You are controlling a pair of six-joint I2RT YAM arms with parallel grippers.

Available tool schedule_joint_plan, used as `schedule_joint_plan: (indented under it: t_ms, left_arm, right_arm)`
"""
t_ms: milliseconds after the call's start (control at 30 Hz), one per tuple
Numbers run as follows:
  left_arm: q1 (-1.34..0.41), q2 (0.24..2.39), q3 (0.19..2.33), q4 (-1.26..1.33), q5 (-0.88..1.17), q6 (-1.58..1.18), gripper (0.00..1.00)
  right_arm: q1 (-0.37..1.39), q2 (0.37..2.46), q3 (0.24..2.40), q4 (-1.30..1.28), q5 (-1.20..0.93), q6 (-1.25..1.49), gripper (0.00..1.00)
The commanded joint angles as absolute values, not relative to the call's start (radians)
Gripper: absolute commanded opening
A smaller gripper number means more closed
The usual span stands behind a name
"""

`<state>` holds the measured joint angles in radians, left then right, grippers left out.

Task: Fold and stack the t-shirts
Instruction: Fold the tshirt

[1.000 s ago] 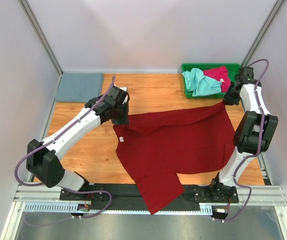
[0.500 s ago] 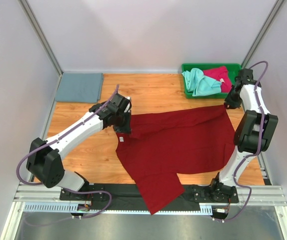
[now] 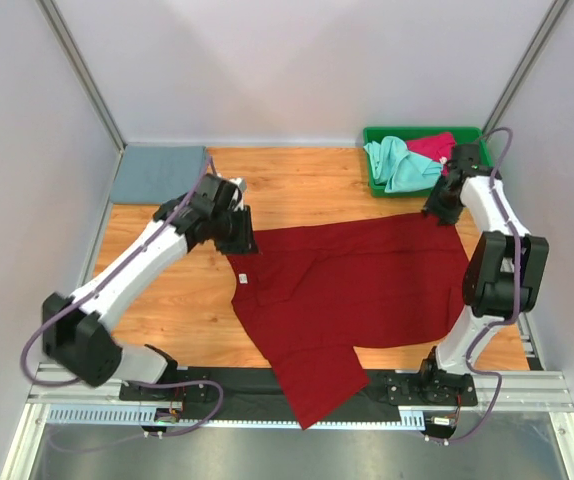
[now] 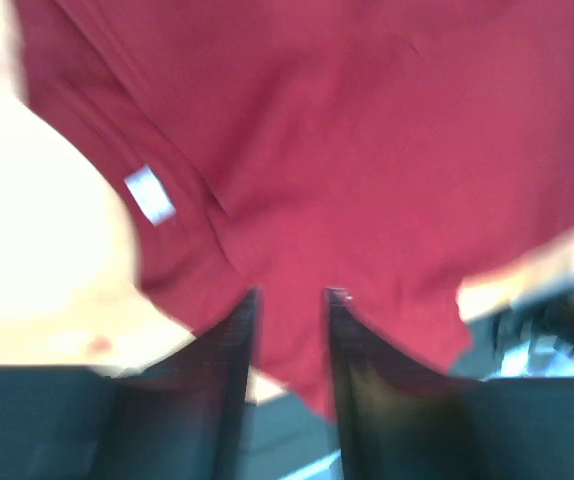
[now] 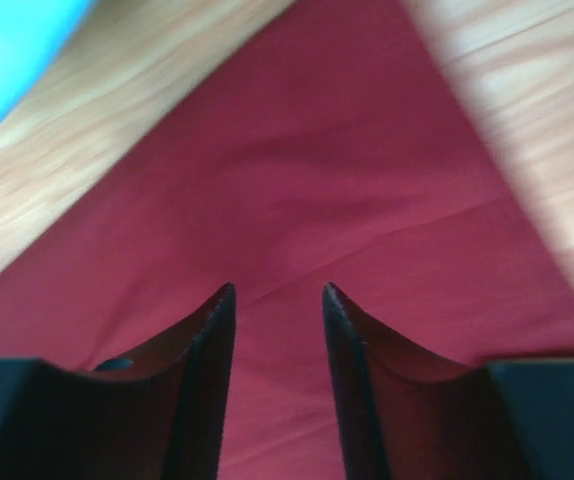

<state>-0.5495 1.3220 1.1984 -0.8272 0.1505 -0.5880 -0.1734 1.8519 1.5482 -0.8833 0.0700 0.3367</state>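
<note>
The dark red t-shirt (image 3: 357, 285) lies spread across the wooden table, one sleeve hanging over the near edge. My left gripper (image 3: 243, 240) hovers open over its far left corner; in the left wrist view the gripper (image 4: 290, 295) has red cloth (image 4: 367, 150) below the gap between its fingers and grips nothing. My right gripper (image 3: 435, 208) stands open above the far right corner, and the right wrist view shows the gripper (image 5: 277, 288) over flat red cloth (image 5: 347, 180). A folded slate grey-blue t-shirt (image 3: 159, 175) lies at the far left. Mint green (image 3: 397, 165) and pinkish-red (image 3: 433, 146) t-shirts sit crumpled in a tray.
The green plastic tray (image 3: 472, 133) stands at the far right corner, just behind my right gripper. Bare wood (image 3: 307, 185) shows between the folded shirt and the tray. White walls close in the left, back and right.
Both grippers have opened and let go of the red shirt's far edge, which now lies flat. The left gripper barely moved; the right one shifted left.
</note>
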Motion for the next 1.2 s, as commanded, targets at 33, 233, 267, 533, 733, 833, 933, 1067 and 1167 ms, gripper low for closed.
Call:
schedule_joint_plan:
  t_ms: [33, 233, 267, 533, 733, 833, 933, 1067, 1167]
  left_arm:
    - [-0.457, 1.627, 1.319, -0.787, 0.120, -0.572, 0.29]
    - [-0.427, 1.941, 1.523, -0.847, -0.032, -0.644, 0.08]
    - [-0.422, 1.966, 1.540, -0.860, -0.044, -0.659, 0.08]
    - [-0.338, 2.094, 1.543, -0.920, -0.132, -0.664, 0.08]
    - [-0.259, 2.155, 1.623, -0.985, -0.221, -0.553, 0.07]
    - [-0.247, 2.154, 1.675, -0.983, -0.260, -0.468, 0.07]
    - [-0.247, 2.154, 1.736, -0.962, -0.270, -0.336, 0.09]
    - [-0.247, 2.079, 1.766, -0.951, -0.299, -0.235, 0.24]
    - [-0.252, 1.987, 1.728, -0.957, -0.322, -0.245, 0.32]
  right_arm:
    - [-0.013, 1.738, 1.367, -0.709, -0.173, 0.489, 0.45]
    - [0.244, 1.753, 1.284, -0.678, -0.125, 0.471, 0.41]
    - [0.273, 1.759, 1.285, -0.690, -0.101, 0.466, 0.41]
    - [0.505, 1.750, 1.164, -0.635, -0.052, 0.451, 0.36]
    - [0.658, 1.827, 1.176, -0.612, -0.121, 0.453, 0.35]
    - [0.741, 1.864, 1.195, -0.583, -0.211, 0.457, 0.35]
    - [0.799, 1.908, 1.229, -0.532, -0.386, 0.497, 0.35]
    - [0.825, 1.885, 1.252, -0.477, -0.494, 0.545, 0.36]
    - [0.773, 1.777, 1.238, -0.500, -0.430, 0.549, 0.39]
